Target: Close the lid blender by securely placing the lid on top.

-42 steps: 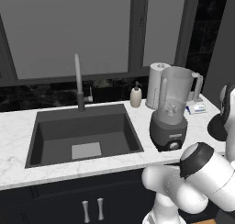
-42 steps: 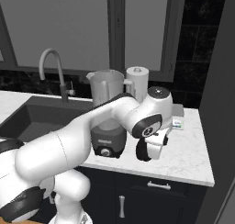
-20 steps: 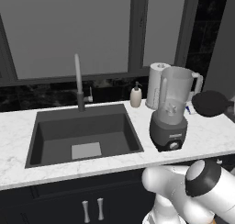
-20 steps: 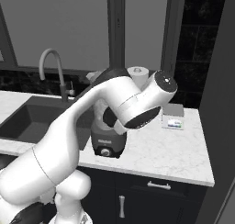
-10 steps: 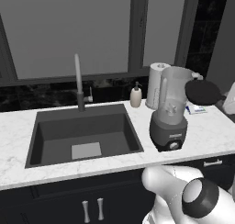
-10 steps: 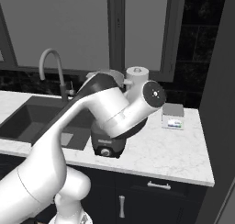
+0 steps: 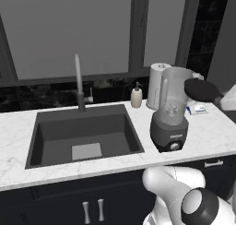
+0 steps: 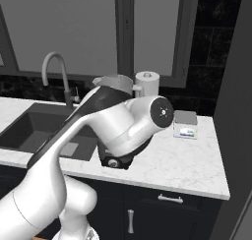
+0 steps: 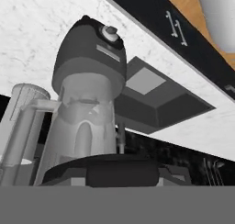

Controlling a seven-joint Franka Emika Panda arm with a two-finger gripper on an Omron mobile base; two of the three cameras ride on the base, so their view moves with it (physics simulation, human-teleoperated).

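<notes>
Left base view, left to right: dark rectangular sink basin (image 7: 83, 136) set in the white marbled counter (image 7: 18, 127), with a grey upright tap (image 7: 79, 83) at its 12 o'clock. A small beige soap bottle (image 7: 136, 96) stands near the basin's 1 o'clock corner, and a white paper towel roll (image 7: 156, 83) just right of it. The blender, a tall clear tapered jar on a dark grey rounded base with a front knob (image 7: 169, 113), stands upright on the counter at the roll's 5 o'clock, jar rim uncovered. The flat round black lid (image 7: 202, 89) hangs in the air at the jar rim's 4 o'clock, below rim height, tilted, its near edge just beside the rim; contact cannot be told. In the hand view the lid (image 9: 105, 170) lies across the bottom with the blender (image 9: 87, 103) beyond it. The lid is carried by the arm, but the pincer's fingers are hidden, so its state cannot be told.
</notes>
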